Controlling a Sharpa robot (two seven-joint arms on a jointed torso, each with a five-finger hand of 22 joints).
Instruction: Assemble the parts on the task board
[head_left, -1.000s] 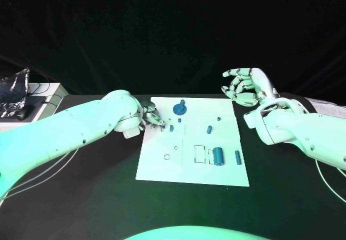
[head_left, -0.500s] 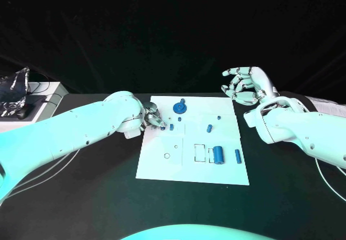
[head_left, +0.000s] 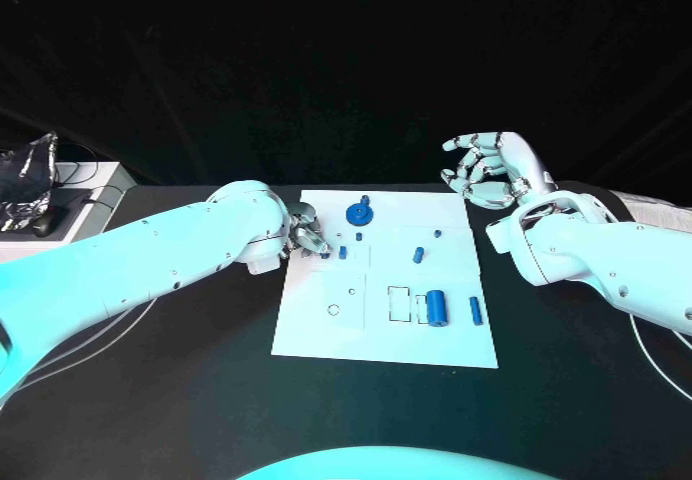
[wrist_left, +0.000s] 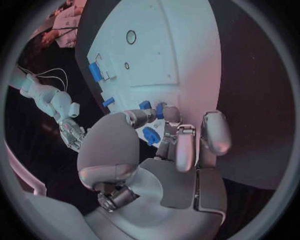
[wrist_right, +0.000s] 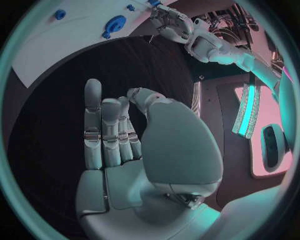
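Note:
The white task board (head_left: 382, 335) lies in the middle of the black table. My left hand (head_left: 303, 238) is at its far left edge, thumb and a finger pinching a small blue part (wrist_left: 160, 111) just above the board. A second small blue part (head_left: 343, 253) stands beside it. The blue gear (head_left: 359, 213) sits at the far edge. Two small blue pieces (head_left: 418, 254) lie mid-board, while a thick blue cylinder (head_left: 437, 308) and a slim blue pin (head_left: 475, 309) lie to the right. My right hand (head_left: 488, 170) hovers beyond the far right corner, fingers apart, holding nothing.
A crumpled silver bag (head_left: 26, 185) rests on a white box at the table's far left. Pale papers (head_left: 652, 213) lie at the right edge. The board has a rectangular slot (head_left: 397, 305) and a round hole (head_left: 333, 312) near its centre.
The right hand has stayed still, away from the board. The left hand stays at the board's edge with the small part.

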